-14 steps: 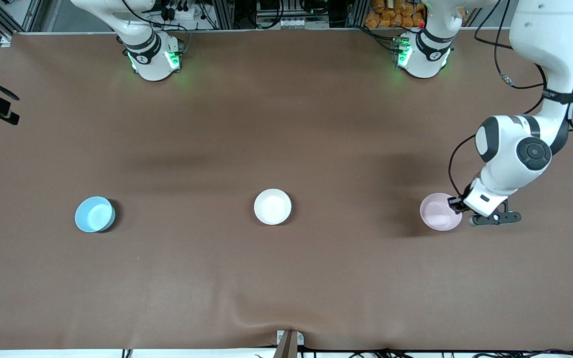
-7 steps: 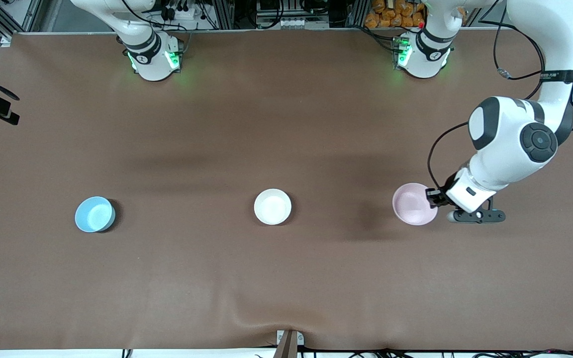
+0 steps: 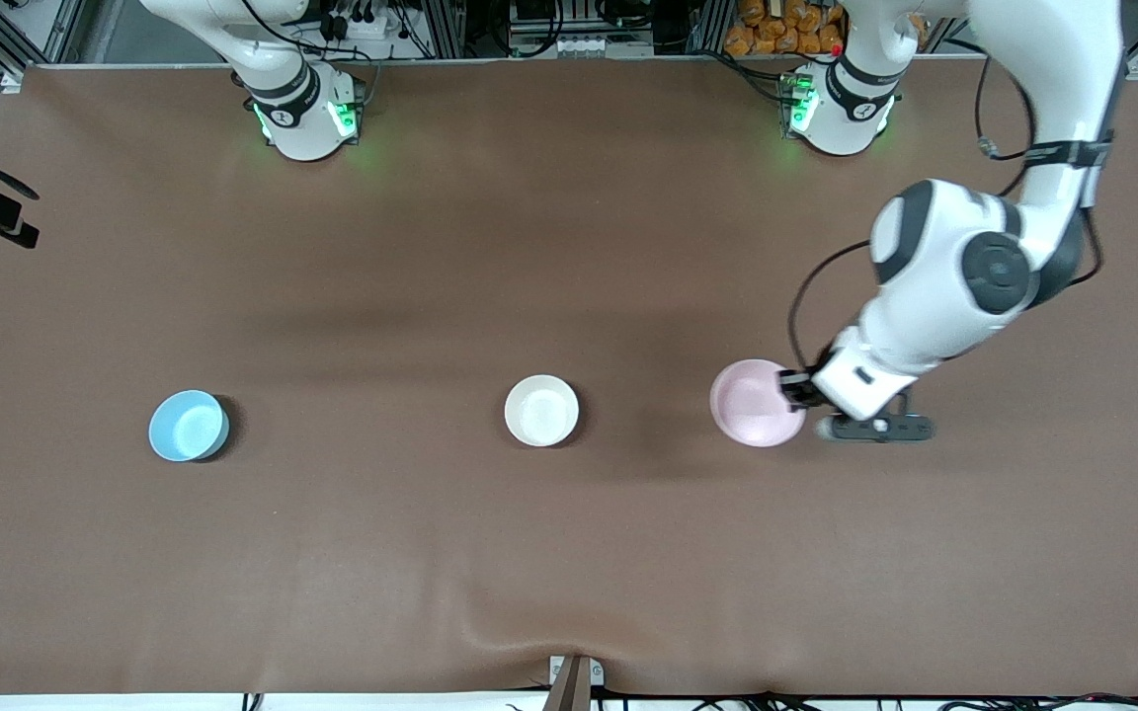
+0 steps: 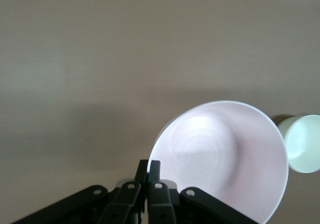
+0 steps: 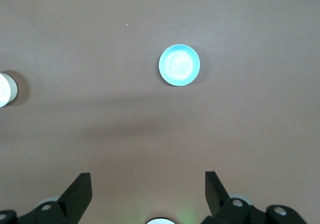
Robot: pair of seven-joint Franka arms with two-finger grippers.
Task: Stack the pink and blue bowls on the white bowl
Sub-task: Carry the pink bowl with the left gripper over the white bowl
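Pink bowl (image 3: 756,403) is clamped by its rim in the left pincer (image 3: 794,390), fingers (image 4: 148,168) pressed together on the edge, bowl hanging over the bench (image 3: 569,553) with its shadow below. It's over the stretch between the white bowl (image 3: 541,410) and the left arm's end. Left wrist view shows the bowl's glossy round inside (image 4: 222,159) and the white bowl's rim (image 4: 301,143) just past it.

Nothing sits between the pincer and the white bowl, just bare brown bench cloth, matte, with a wrinkle at the edge nearest the front camera. White bowl is at mid-bench, well apart from the held bowl. Blue bowl (image 3: 189,425) is well past it toward the right arm's end, same row. All three are small, round, smooth, same size.

Right pincer (image 5: 148,191) waits high over the bench, fingers wide apart, blue bowl (image 5: 179,64) far below it.

Versus 0.5 s ago: pink bowl and left pincer have shifted toward the white bowl, closing part of the gap. White and blue bowls unmoved.
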